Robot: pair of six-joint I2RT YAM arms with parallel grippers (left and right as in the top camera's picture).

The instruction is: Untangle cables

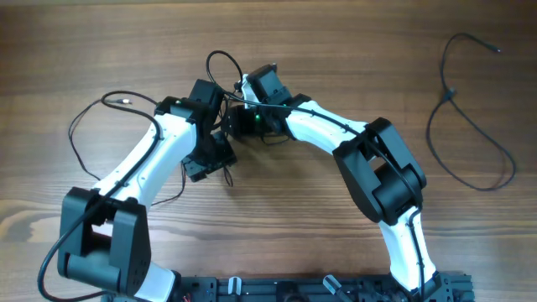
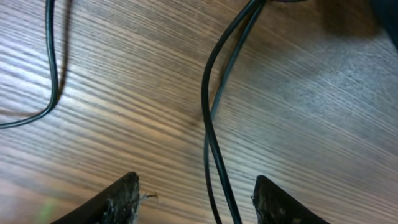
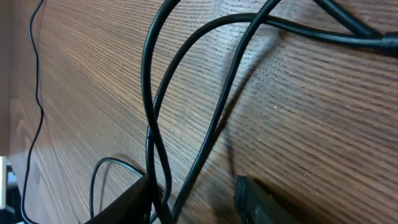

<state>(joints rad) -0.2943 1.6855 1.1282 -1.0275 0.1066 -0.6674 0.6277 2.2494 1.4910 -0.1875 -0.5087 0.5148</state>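
Thin black flexible cables (image 2: 206, 124) are knotted mid-surface, with both arms converging on the knot. At the knot the left hand (image 2: 194, 190) is released; two strands run between its fingers unclamped. Same for the right hand (image 3: 193, 190): fingers apart, crossing strands in the gap, nothing pinched. A long black cable (image 1: 450, 92) lies well right of the knot, already free. A silver-tipped cord (image 1: 117, 98) trails left of it.

Risks: closing on two strands together and pulling tightens the knot, or drags the whole bundle across the brown wood-grain surface (image 1: 336, 42). The hands are close, so they could collide if both pull inward.
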